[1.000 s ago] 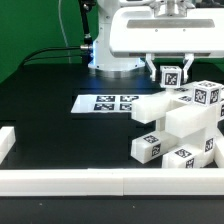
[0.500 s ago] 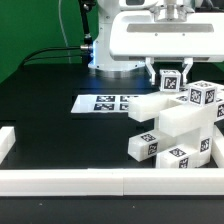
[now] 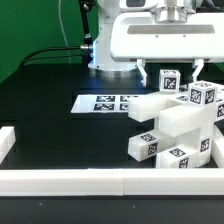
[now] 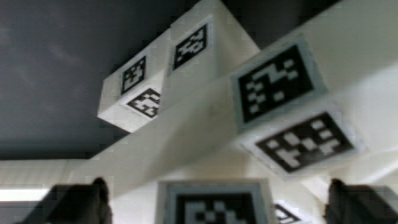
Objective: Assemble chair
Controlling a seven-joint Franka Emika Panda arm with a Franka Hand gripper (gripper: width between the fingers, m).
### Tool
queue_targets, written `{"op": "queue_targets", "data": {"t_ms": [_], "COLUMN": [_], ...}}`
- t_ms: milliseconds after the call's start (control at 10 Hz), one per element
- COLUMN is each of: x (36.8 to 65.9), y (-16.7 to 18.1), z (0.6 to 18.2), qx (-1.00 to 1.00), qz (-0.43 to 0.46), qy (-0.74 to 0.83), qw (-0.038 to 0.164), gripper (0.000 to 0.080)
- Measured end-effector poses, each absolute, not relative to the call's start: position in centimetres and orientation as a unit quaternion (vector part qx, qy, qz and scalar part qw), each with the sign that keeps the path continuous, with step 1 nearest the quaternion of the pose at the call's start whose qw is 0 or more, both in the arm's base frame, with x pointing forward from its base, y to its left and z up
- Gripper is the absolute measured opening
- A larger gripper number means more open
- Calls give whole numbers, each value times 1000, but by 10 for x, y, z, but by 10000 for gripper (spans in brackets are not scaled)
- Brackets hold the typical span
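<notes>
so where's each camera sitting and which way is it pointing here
exterior view: off the arm, low at the table's edge behind a white border rail, facing the chair, the marker board and the arm's base; the pincer stands open over a tagged part.
wrist view: on the wrist, looking down between the dark fingers at tagged white blocks close up.
shared: the chair and the open pincer.

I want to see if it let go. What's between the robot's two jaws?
In the exterior view a tagged white piece at the top of the chair stands between the open jaws, with a gap on each side. The wrist view shows that too.
</notes>
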State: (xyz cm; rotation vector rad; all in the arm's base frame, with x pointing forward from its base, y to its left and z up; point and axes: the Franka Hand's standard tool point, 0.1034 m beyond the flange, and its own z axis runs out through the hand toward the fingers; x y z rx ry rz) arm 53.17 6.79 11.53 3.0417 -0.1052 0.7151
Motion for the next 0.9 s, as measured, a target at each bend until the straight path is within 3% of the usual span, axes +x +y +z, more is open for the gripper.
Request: {"op": "queue_targets", "data": {"t_ms": [300,500,800,900], "x": [536,536,541,541], "y": [68,56,50,50], "z": [125,120,118,118], "qx": [993,997,997,996], "qz": [106,41,23,22], "qy": [-52,-61,-72,-80], "qw": [-26,-31,-32,-32], "gripper": [649,649,649,532]}}
